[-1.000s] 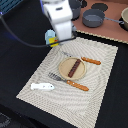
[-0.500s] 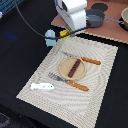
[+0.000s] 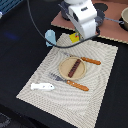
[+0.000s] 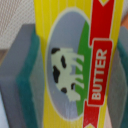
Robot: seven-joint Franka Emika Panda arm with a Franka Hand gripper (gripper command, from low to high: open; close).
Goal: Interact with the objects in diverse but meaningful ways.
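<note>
The yellow packet (image 4: 70,65), printed with a cow and a red "BUTTER" band, fills the wrist view between two green-padded fingers (image 4: 26,80). My gripper (image 3: 77,35) is shut on it. In the exterior view only a yellow corner of the packet (image 3: 74,38) shows under the hand, over the far edge of the placemat (image 3: 35,95). The pale-blue block (image 3: 50,37) stands on the black table to the exterior view's left of the gripper. On the tan plate (image 3: 64,70) lies the dark-brown stick (image 3: 74,67). The small white piece (image 3: 42,86) rests near the mat's front left.
An orange-handled knife (image 3: 90,61) lies behind the plate and an orange-handled fork (image 3: 70,82) in front of it. A brown board (image 3: 112,12) at the back holds grey pots (image 3: 123,17). The arm's black cable arcs over the table's left side.
The arm has swung toward the exterior view's right, carrying the yellow packet away from beside the pale-blue block. Everything on the mat has stayed put.
</note>
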